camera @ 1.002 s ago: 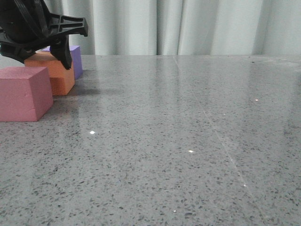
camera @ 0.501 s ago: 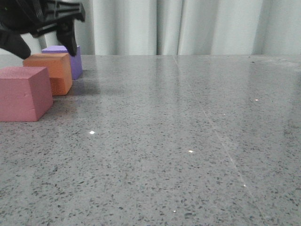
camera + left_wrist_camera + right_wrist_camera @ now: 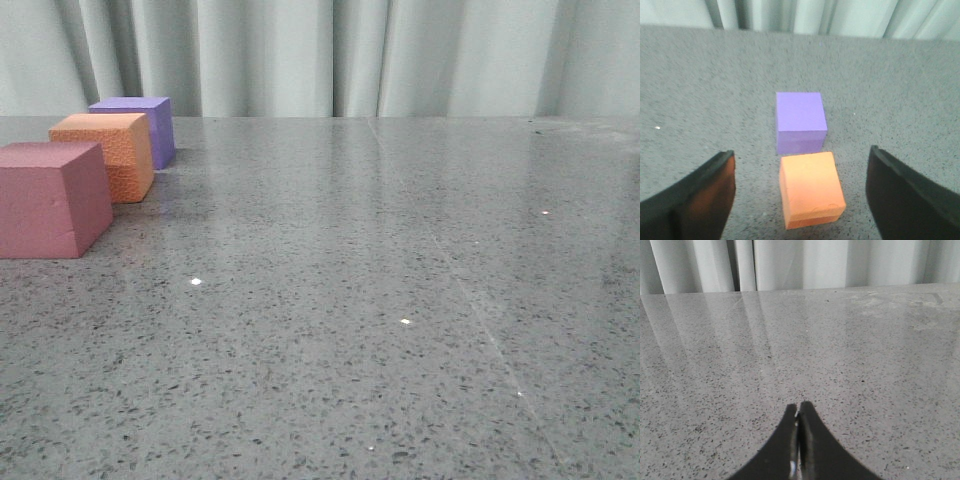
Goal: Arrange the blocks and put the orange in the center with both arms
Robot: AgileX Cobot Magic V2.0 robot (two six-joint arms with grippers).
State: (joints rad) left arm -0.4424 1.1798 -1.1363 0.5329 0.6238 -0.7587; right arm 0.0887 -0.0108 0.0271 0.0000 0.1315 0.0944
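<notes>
Left wrist view: the left gripper [image 3: 800,200] is spread wide, empty, above the pebbled orange foam cube [image 3: 811,194]; a centred, square descent is advised. The right gripper [image 3: 798,440] is pressed closed.

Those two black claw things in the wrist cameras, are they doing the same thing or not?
No. The left end effector has its fingers spread wide apart, while the right end effector has its fingers pressed together. The left one frames the orange cube, with the purple cube just beyond; the right one faces only bare grey tabletop. Both are black, and neither holds anything.
</notes>
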